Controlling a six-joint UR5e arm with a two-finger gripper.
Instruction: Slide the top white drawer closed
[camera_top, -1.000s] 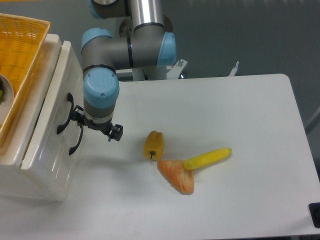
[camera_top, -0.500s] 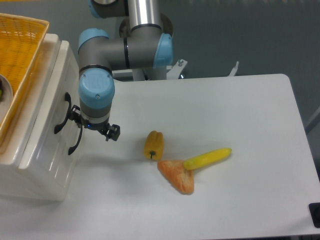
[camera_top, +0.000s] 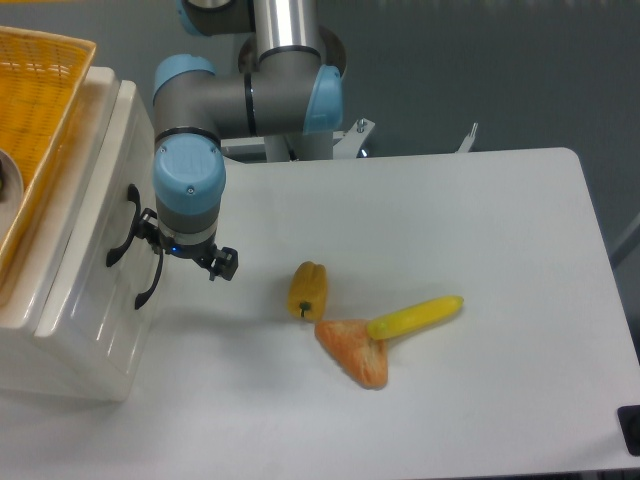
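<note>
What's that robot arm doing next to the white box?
The robot arm is pressing its gripper up against the front of the top white drawer, right by its black handle, to slide it shut. The drawer front looks nearly flush with the cabinet. A yellow woven basket sits on top. On the table lie a yellow pepper, an orange wedge and a long yellow vegetable, untouched.

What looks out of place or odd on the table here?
Nothing is spilled or broken. Three food items lie loose on the table: a yellow pepper, an orange wedge and a long yellow piece resting across it. The gripper is at the drawer front.
</note>
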